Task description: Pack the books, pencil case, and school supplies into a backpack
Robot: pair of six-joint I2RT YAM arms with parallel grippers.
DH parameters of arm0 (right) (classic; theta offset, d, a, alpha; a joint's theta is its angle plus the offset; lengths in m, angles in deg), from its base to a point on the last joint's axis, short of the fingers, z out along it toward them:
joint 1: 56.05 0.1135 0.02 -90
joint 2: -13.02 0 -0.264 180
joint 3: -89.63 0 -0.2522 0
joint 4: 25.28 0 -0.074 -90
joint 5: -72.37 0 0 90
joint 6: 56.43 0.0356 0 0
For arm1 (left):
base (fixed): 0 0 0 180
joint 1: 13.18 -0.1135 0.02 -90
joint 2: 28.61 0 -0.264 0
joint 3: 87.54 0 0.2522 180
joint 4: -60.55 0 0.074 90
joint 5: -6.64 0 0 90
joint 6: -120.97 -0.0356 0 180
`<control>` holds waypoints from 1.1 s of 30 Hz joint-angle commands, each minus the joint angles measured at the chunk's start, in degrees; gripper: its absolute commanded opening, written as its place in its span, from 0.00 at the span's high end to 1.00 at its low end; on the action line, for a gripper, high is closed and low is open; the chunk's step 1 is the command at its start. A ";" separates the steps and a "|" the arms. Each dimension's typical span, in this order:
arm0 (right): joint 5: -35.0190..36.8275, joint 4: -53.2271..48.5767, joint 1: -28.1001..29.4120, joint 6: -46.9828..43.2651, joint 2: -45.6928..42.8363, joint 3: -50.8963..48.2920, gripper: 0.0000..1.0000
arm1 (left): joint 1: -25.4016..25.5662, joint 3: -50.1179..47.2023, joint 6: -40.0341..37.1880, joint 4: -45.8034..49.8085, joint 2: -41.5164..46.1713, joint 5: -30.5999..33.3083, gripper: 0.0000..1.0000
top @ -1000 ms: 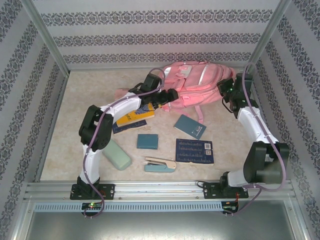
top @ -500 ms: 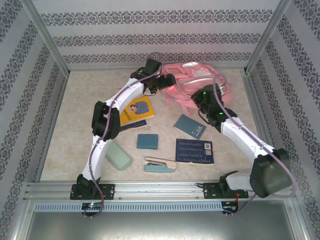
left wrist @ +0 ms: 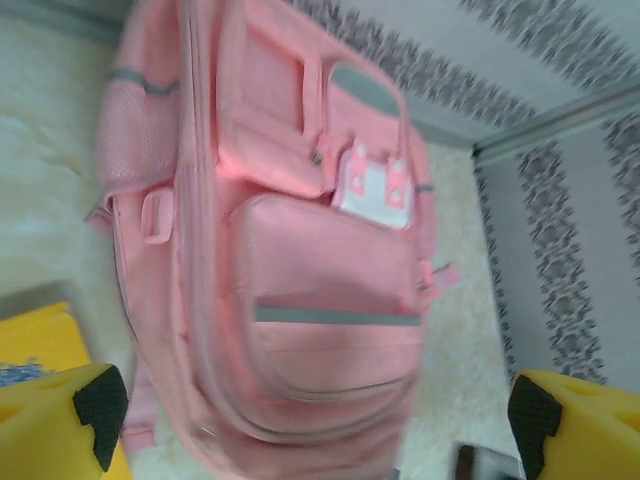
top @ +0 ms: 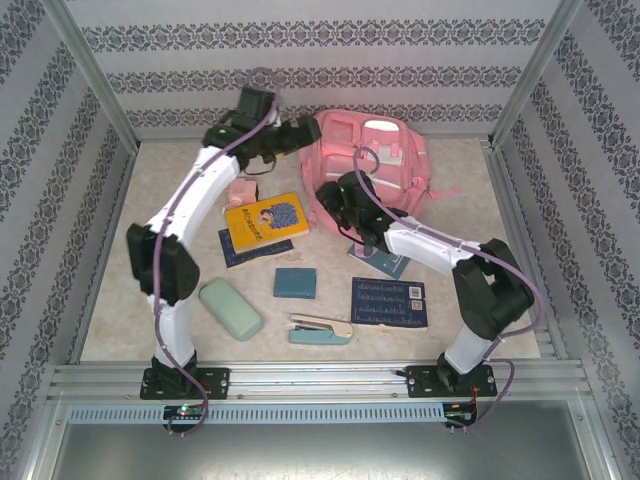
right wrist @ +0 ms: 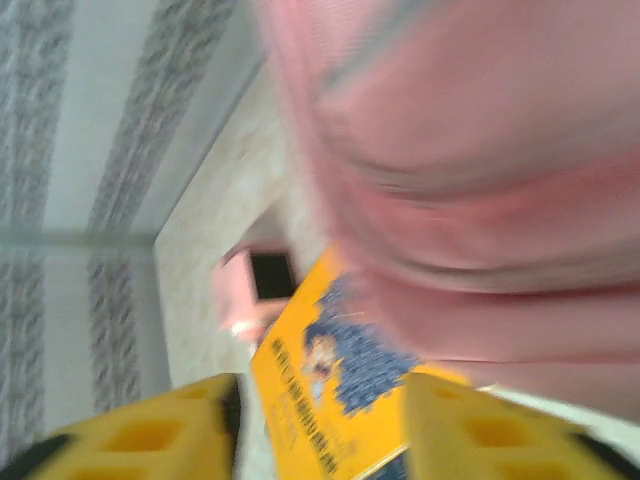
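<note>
Top view, left claw: the left claw (top: 300, 135) is at the far-left corner of the backpack (top: 375, 160). I cannot tell whether it touches the fabric or sits just beside it.
Top view, right claw: the right claw (top: 336, 192) is at the backpack's near-left edge, and its arm crosses above the teal-blue book (top: 385, 262).
Top view, unpacked things: all lie on the worktop (top: 160, 200). The yellow book (top: 266, 217) is just left of the right claw and the pink box (top: 240, 190) is under the left arm. The pencil case (top: 230, 308), teal block (top: 295, 282), stapler (top: 320, 330) and large navy book (top: 390, 302) are well behind both claws, toward the bases.
Left wrist view: the fingers (left wrist: 50, 430) are spread wide and grip nothing. The backpack lies front-up straight ahead.
Right wrist view: blurred. The fingers are apart and empty, with the backpack ahead to the right and the yellow book and pink box ahead.
Risk: no open mouth shows on the backpack, so I judge nothing can go in yet. A grab at loose fabric could slide the whole bag instead of opening it. The right arm, well above the teal-blue book, is too high to drag it along.
</note>
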 commanded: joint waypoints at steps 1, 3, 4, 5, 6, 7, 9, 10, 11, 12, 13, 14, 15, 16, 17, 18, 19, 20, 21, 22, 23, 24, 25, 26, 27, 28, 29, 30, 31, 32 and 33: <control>-11.42 1.94 0.68 -7.98 0.64 5.04 0.20 | -1.41 -6.91 -2.03 4.23 6.69 3.57 0.02; -14.89 1.31 0.19 -10.39 0.15 4.54 0.15 | -1.76 -11.68 -1.02 4.16 10.17 4.52 0.02; -16.94 2.59 -0.38 -11.74 -0.72 3.28 0.15 | -1.78 -14.20 -0.19 3.81 11.81 4.34 0.02; -17.54 3.37 -0.86 -12.98 -2.22 1.65 0.15 | -1.86 -16.71 0.94 3.18 13.20 4.08 0.03; -16.58 2.86 -1.32 -14.26 -3.93 0.36 0.15 | -1.74 -18.94 2.31 2.30 14.17 3.57 0.04; -15.08 1.49 -1.95 -15.50 -5.72 -0.79 0.15 | -1.43 -21.27 4.72 1.33 15.06 3.24 0.05; -9.04 -4.73 -4.79 -15.35 -9.74 -3.00 0.18 | -0.28 -23.99 9.77 1.28 15.44 4.15 0.10; -5.55 -8.19 -6.68 -14.33 -11.62 -4.01 0.19 | 0.69 -25.27 13.02 1.25 15.26 5.01 0.11; -1.40 -11.17 -8.40 -13.54 -13.70 -5.20 0.20 | 2.13 -27.04 16.17 0.05 15.03 5.32 0.11; 2.59 -13.15 -9.73 -12.45 -15.52 -6.17 0.21 | 3.35 -28.31 18.63 -1.83 14.74 5.01 0.11; 7.24 -15.66 -11.08 -10.75 -17.59 -7.25 0.23 | 4.92 -30.28 21.64 -4.32 14.38 5.00 0.11; 9.49 -16.52 -12.60 -9.73 -19.46 -8.35 0.25 | 6.36 -31.50 24.33 -6.42 13.88 5.41 0.12; 10.13 -16.15 -13.92 -9.11 -20.96 -9.55 0.27 | 7.46 -32.21 26.27 -8.54 13.23 5.62 0.12; 10.78 -15.55 -15.37 -7.85 -22.49 -10.91 0.28 | 8.81 -32.24 28.12 -10.34 12.18 5.98 0.15; 11.47 -15.18 -16.62 -6.36 -24.05 -12.15 0.30 | 9.96 -31.66 29.75 -11.22 10.83 6.54 0.15; 11.73 -14.39 -17.56 -5.63 -25.03 -13.28 0.31 | 10.79 -30.74 30.87 -12.00 9.51 6.71 0.16; 11.72 -13.63 -18.45 -4.93 -25.91 -14.09 0.32 | 11.70 -29.69 31.88 -13.04 8.03 6.56 0.20; 11.97 -13.84 -19.21 -4.36 -26.44 -14.42 0.33 | 12.37 -28.32 33.21 -13.35 6.27 6.56 0.23; 12.36 -14.08 -19.54 -4.01 -26.79 -14.55 0.33 | 12.90 -26.85 34.21 -13.11 4.75 6.75 0.26; 12.81 -14.19 -19.83 -3.71 -27.12 -14.84 0.34 | 13.50 -25.40 35.35 -12.69 3.10 7.11 0.30; 13.18 -14.36 -20.13 -3.14 -27.41 -15.17 0.35 | 14.05 -24.20 36.61 -12.26 1.49 7.26 0.32; 13.30 -14.58 -20.40 -2.50 -27.57 -15.41 0.35 | 14.58 -23.47 37.98 -12.24 0.20 7.31 0.34; 13.26 -14.53 -20.82 -1.92 -27.75 -15.76 0.36 | 15.03 -23.23 38.99 -12.97 -0.71 7.12 0.35; 13.11 -14.13 -21.23 -1.28 -27.83 -16.32 0.37 | 15.63 -23.06 39.94 -13.60 -1.71 6.91 0.35; 12.90 -13.83 -21.68 -0.65 -28.04 -16.85 0.37 | 16.01 -22.64 40.66 -13.70 -2.48 7.05 0.35; 12.58 -13.14 -22.07 -0.26 -28.14 -17.34 0.38 | 16.40 -22.03 41.21 -13.49 -3.31 7.38 0.36; 12.00 -12.37 -22.50 -0.10 -28.15 -17.85 0.38 | 16.67 -21.48 41.40 -13.39 -4.16 7.74 0.36; 11.42 -11.95 -22.86 0.14 -28.06 -18.09 0.38 | 16.89 -20.80 41.45 -13.26 -4.84 8.17 0.36; 10.87 -11.56 -23.29 0.25 -27.98 -18.22 0.38 | 16.92 -19.89 41.52 -12.88 -5.76 8.39 0.37; 10.31 -11.25 -23.62 0.25 -27.93 -18.37 0.38 | 16.96 -19.09 41.67 -12.87 -6.73 8.43 0.39; 9.93 -10.88 -23.97 0.24 -27.93 -18.65 0.39 | 16.86 -18.21 41.72 -12.85 -7.72 8.49 0.40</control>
